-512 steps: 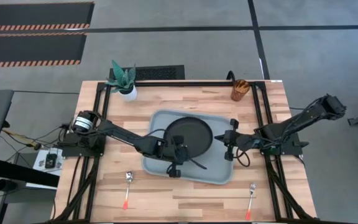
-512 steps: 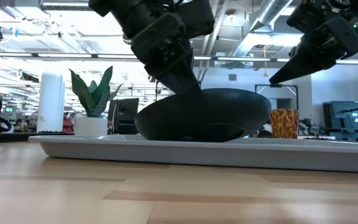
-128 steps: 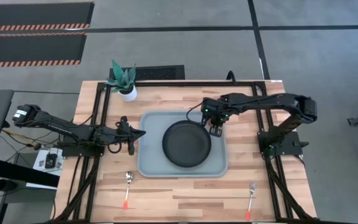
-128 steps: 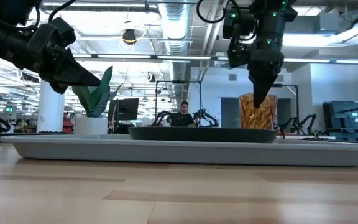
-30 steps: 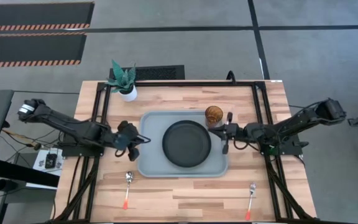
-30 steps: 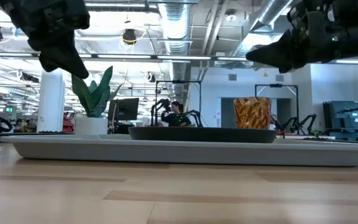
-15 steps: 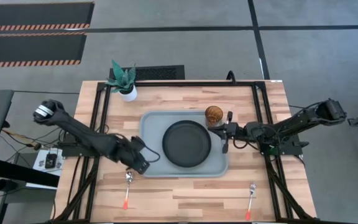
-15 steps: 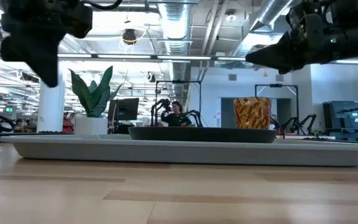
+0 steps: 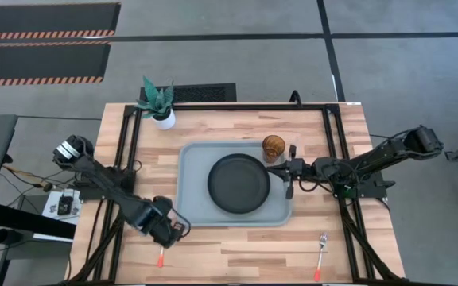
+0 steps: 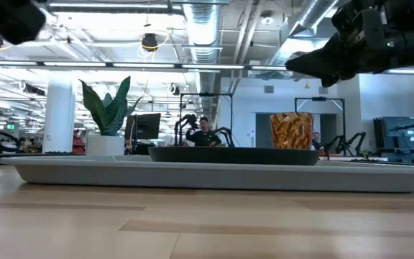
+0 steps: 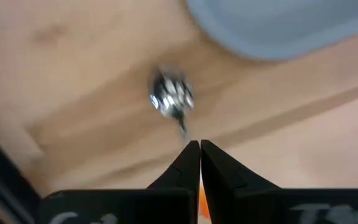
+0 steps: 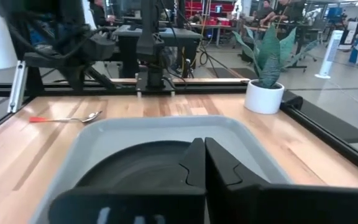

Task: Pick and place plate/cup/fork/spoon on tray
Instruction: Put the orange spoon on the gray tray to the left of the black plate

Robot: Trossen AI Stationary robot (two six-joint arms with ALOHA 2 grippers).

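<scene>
The black plate (image 9: pixel 238 183) lies in the middle of the pale grey-blue tray (image 9: pixel 193 208). The amber cup (image 9: pixel 273 147) stands upright on the tray's far right corner and also shows in the low view (image 10: pixel 291 131). My left gripper (image 9: pixel 173 230) is shut above the spoon near the tray's near left corner. It hides the spoon except for the red handle end (image 9: pixel 161 258). The left wrist view shows the spoon's bowl (image 11: pixel 173 99) just ahead of my shut fingertips (image 11: pixel 199 144). The fork (image 9: pixel 321 242) lies on the table at the near right. My right gripper (image 9: pixel 289 171) is shut, raised over the tray's right edge.
A white pot with a green plant (image 9: pixel 160 103) stands at the table's far left corner. Black frame rails (image 9: pixel 126 159) run along the table's left and right sides. There is bare wood along the near edge between the spoon and the fork.
My left gripper has swung from beside the tray's left edge toward the table's near edge. It now hangs over the spoon, covering the bowl end in the high view. My right gripper, the plate, the cup and the fork have not moved.
</scene>
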